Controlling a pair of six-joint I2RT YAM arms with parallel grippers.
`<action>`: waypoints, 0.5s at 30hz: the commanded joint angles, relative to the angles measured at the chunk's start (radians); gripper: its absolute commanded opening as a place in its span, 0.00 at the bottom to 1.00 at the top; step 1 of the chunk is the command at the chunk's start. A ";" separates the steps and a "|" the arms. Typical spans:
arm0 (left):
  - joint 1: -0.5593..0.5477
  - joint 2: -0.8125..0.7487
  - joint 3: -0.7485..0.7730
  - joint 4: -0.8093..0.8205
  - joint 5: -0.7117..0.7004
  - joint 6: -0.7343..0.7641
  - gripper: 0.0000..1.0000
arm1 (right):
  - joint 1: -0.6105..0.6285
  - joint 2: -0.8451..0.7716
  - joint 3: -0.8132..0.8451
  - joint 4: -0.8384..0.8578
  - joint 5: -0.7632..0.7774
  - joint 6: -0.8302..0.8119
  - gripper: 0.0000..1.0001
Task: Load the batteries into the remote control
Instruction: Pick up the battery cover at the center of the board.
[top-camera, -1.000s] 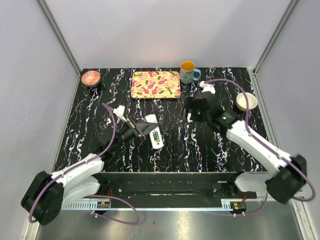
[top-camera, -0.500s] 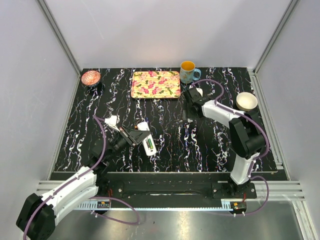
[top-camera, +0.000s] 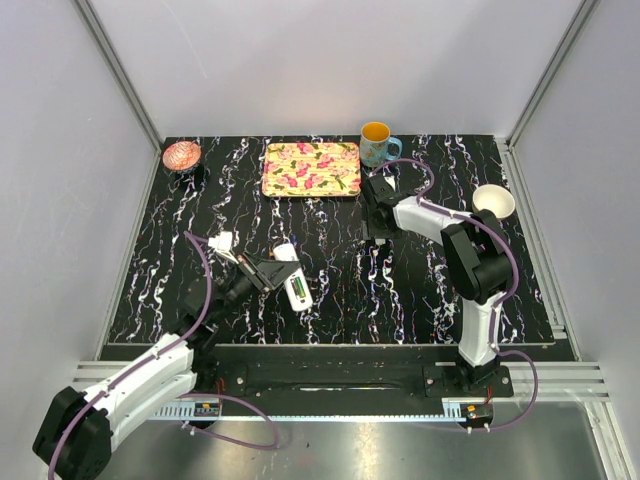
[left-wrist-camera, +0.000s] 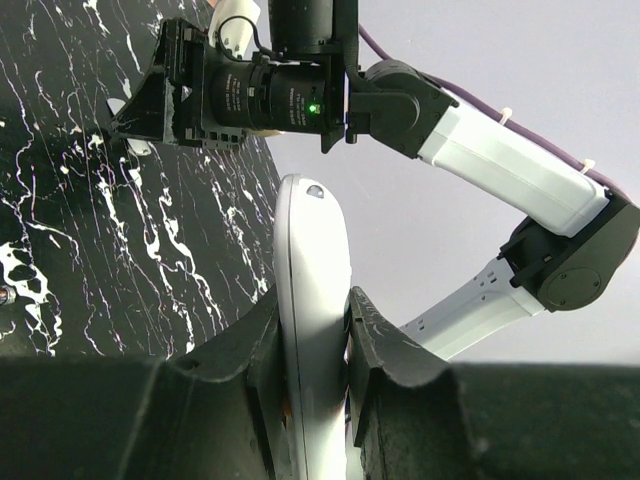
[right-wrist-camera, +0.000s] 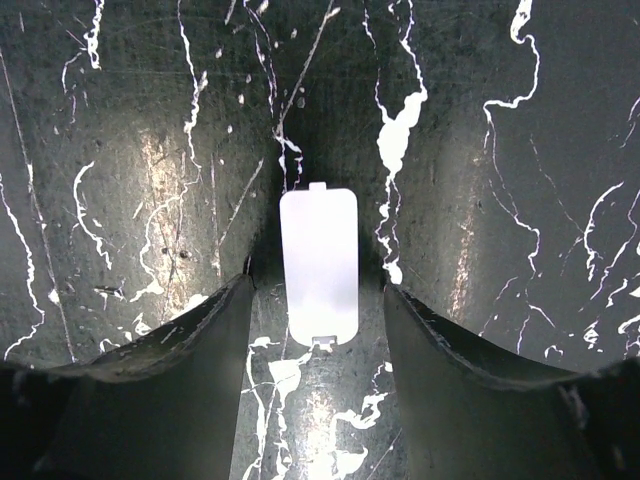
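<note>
While the left gripper (left-wrist-camera: 312, 305) stays out of the way at the near-left, we see it clamped tight on the remote control (top-camera: 297, 288), jaws pressing on its two long sides; in the left wrist view the handset shows edge-on, white, its rounded end rising clear above the jaws.

From the top cam the remote sits over the near-left part of the black marbled table (top-camera: 420, 290), lengthwise approx. near-to-far, open back facing up; whether it touches the table we cannot tell. A greenish patch w/ a reddish bit shows in that open back; we read these as the batteries (top-camera: 298, 291), seated in the compartment, but they are too small to tell more.

Well apart, toward the back-centre, the right gripper (right-wrist-camera: 316, 290) points down at the table w/ jaws spread wide, holding nothing. A small white cover (right-wrist-camera: 319, 262) lies flat on the table between the jaws, approx. centred, touching neither.

Along the back edge stand a floral tray (top-camera: 311, 168), a blue mug (top-camera: 376, 144) just right of it, and a pink bowl (top-camera: 182, 155) in the left corner; a white bowl (top-camera: 493, 202) sits near the right edge, beside the right arm.
</note>
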 joint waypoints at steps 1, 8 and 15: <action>0.016 0.003 0.009 0.089 0.019 -0.020 0.00 | -0.006 0.023 0.035 0.016 0.006 -0.025 0.59; 0.032 0.013 0.013 0.089 0.038 -0.020 0.00 | -0.010 0.037 0.018 0.013 0.010 -0.031 0.48; 0.034 0.032 0.025 0.086 0.042 -0.025 0.00 | -0.010 0.021 -0.009 -0.013 0.024 -0.025 0.47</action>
